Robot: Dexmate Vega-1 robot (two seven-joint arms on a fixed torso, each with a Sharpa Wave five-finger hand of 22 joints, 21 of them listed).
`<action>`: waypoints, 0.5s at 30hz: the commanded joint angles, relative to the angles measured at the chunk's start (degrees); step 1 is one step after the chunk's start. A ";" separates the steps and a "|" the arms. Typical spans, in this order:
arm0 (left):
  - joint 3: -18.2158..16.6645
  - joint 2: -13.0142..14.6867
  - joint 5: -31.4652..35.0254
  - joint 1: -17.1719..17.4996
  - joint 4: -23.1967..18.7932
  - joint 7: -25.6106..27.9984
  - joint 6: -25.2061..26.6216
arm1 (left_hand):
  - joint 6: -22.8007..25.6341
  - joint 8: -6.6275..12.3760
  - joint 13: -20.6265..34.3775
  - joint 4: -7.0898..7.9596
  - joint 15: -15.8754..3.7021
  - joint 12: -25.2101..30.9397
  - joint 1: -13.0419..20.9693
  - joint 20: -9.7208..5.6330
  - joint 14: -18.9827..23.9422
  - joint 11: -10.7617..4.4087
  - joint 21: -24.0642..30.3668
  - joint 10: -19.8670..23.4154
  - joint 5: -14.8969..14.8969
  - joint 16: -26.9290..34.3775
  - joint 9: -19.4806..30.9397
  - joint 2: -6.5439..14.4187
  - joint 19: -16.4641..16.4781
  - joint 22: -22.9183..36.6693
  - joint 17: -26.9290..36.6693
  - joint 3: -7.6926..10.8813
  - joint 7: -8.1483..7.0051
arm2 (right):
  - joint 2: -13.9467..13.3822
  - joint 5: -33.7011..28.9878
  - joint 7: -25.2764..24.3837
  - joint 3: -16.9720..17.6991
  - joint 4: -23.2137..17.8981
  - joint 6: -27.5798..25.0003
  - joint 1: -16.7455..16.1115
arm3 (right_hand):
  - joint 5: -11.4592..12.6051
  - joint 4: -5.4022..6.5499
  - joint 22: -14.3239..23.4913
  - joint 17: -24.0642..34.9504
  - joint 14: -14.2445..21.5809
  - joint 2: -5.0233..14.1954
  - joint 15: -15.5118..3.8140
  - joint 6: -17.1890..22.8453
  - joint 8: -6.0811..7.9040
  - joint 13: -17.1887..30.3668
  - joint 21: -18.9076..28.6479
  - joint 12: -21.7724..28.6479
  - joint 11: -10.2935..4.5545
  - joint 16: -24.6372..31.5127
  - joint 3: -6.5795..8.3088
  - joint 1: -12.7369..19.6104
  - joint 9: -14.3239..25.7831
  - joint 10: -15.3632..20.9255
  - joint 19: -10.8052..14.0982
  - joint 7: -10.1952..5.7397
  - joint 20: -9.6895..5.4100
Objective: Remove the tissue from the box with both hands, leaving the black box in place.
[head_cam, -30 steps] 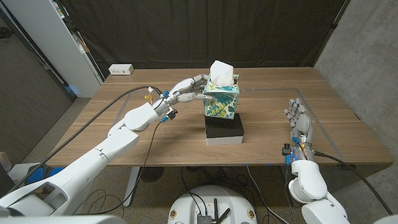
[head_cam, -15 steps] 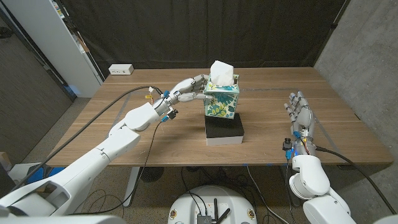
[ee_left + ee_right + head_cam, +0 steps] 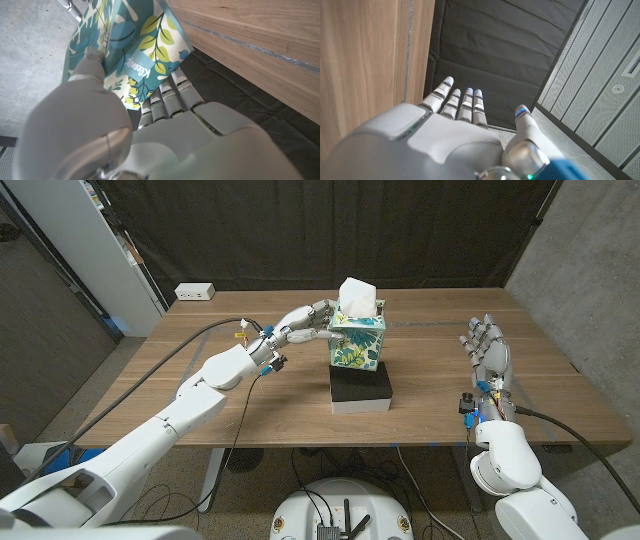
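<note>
A leaf-patterned tissue box (image 3: 357, 343) is held in the air above a black box (image 3: 361, 389) in the middle of the table. A white tissue (image 3: 357, 298) sticks up out of its top. My left hand (image 3: 303, 321) grips the tissue box from its left side, fingers wrapped on the printed cardboard (image 3: 135, 55). My right hand (image 3: 486, 352) is raised above the table's right part, fingers spread and straight, holding nothing. In the right wrist view its fingers (image 3: 462, 105) reach out past the table edge.
The wooden table (image 3: 200, 380) has free room on both sides of the boxes. A white power strip (image 3: 194, 292) lies at the back left corner. A dark curtain hangs behind the table, and a white shelf stands at the left.
My right hand has lifted over the table's right side. The left hand, the tissue box and the black box have not moved.
</note>
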 commanded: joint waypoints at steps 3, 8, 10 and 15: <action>0.10 -0.19 0.38 0.01 -0.03 0.20 -0.33 | -0.11 0.26 0.32 -0.18 -9.23 -0.18 -0.29 -6.37 0.25 -0.35 -0.27 0.50 0.25 -0.07 -0.07 0.15 3.18 0.06 0.19 0.47 0.01 | -0.13 1.19 -0.36 2.55 -6.54 -4.36 -2.31 | 0.10 0.75 0.31 0.36 0.38 4.24 0.42 0.43 0.44 0.33 0.39 0.09 0.30 0.33 0.40 0.41 0.17 0.22 0.71 0.31 -0.29; 0.08 -0.06 0.34 0.18 -0.34 0.24 -0.13 | -0.08 0.34 0.36 -0.20 -9.29 -0.25 -0.31 -6.38 0.26 -0.16 -0.34 0.46 0.25 -0.08 -0.08 0.13 3.22 0.07 0.19 0.54 -0.01 | 0.26 0.18 -1.68 3.16 -8.81 -6.38 -3.04 | 0.08 1.02 0.32 0.46 0.52 4.23 0.47 0.44 0.43 0.33 0.45 0.10 0.36 0.44 0.56 0.38 0.17 0.27 0.92 0.45 -0.34; 0.05 -0.02 0.43 0.28 -0.49 0.37 -0.04 | -0.08 0.36 0.38 -0.20 -9.27 -0.27 -0.36 -6.41 0.27 -0.18 -0.37 0.47 0.25 -0.08 -0.08 0.10 3.22 0.07 0.19 0.55 0.01 | 0.26 0.16 -1.83 3.53 -9.69 -7.31 -3.26 | 0.07 1.21 0.32 0.53 0.61 4.24 0.52 0.49 0.44 0.33 0.51 0.11 0.44 0.51 0.67 0.37 0.17 0.31 1.11 0.45 -0.25; 0.09 0.09 0.36 0.42 -0.76 0.31 0.10 | -0.18 0.38 0.42 -0.18 -9.27 -0.25 -0.41 -6.37 0.27 -0.13 -0.48 0.66 0.25 -0.08 -0.12 0.17 3.19 0.07 0.20 0.67 0.05 | -0.29 1.86 -0.47 4.77 -11.39 -9.03 -3.58 | 0.06 1.47 0.32 0.62 0.63 4.21 0.51 0.58 0.46 0.33 0.53 0.14 0.48 0.57 0.79 0.32 0.17 0.41 1.23 0.52 -0.25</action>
